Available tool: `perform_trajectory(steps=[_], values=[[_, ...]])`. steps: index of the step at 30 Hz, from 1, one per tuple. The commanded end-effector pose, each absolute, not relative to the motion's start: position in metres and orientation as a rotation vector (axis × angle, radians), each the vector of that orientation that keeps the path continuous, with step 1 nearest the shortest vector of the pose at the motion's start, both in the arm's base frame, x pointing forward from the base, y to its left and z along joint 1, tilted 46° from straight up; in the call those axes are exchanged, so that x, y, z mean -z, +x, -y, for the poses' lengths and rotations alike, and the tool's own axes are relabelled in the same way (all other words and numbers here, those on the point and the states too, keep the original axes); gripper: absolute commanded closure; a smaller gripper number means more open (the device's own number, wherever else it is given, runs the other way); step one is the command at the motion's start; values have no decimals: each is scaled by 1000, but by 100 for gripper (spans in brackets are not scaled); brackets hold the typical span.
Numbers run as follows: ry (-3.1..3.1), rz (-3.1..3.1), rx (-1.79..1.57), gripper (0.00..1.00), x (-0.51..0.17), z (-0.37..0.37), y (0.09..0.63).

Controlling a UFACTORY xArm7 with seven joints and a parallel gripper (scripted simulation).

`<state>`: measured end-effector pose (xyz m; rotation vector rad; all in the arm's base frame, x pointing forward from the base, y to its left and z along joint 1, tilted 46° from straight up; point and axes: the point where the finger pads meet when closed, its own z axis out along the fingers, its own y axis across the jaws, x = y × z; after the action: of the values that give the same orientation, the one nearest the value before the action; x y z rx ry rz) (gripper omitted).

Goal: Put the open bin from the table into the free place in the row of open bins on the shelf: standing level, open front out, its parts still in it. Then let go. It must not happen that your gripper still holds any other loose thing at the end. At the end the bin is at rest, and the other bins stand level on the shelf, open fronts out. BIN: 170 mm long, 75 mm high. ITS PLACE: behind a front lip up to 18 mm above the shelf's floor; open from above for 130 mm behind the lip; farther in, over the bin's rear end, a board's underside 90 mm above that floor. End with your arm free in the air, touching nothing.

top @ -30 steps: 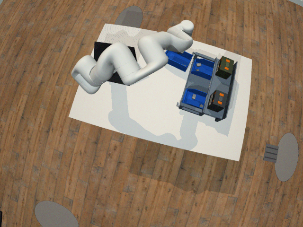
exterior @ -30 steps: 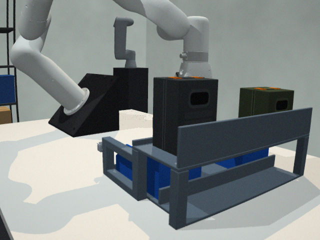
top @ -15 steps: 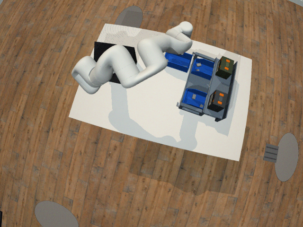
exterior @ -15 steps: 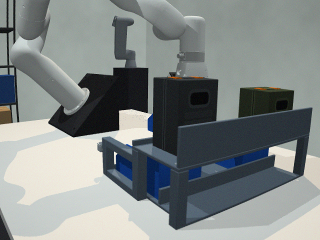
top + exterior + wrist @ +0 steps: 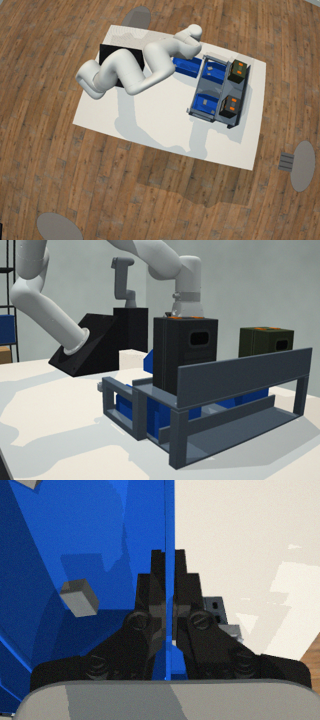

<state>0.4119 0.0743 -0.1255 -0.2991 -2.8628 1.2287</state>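
Observation:
The bin (image 5: pixel 188 67) (image 5: pixel 148 363) (image 5: pixel 107 510) is blue, with small grey parts (image 5: pixel 80 599) in it. It hangs above the table at the shelf's near side, turned a little against the row. My gripper (image 5: pixel 167 569) points down, shut on one of its long side walls, one finger inside and one outside. The arm and a dark box hide the fingers in the top and exterior views. The shelf (image 5: pixel 196 87) (image 5: pixel 245 376) holds two blue bins, one (image 5: pixel 215 74) beside the held bin and one (image 5: pixel 206 103) at the other end. Grey shelf floor shows between them. The held bin's exact tilt is unclear.
On the shelf's upper board (image 5: pixel 231 89) stand a green box (image 5: pixel 237 71) (image 5: pixel 266 343) and a dark grey box (image 5: pixel 229 106) (image 5: pixel 184 351), behind the row. The shelf has end frames and a front lip. A black arm mount (image 5: pixel 95 345) stands on the table.

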Motion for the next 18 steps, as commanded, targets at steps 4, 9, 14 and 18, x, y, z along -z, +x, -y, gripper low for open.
perform_trajectory(steps=[4, 9, 14, 18], values=[[-297, 2868, -1224, 100, 116, -68, 405], [-297, 2868, -1224, 100, 116, -68, 405], [-297, 2868, -1224, 100, 116, -68, 405], [-297, 2868, -1224, 100, 112, -65, 402]])
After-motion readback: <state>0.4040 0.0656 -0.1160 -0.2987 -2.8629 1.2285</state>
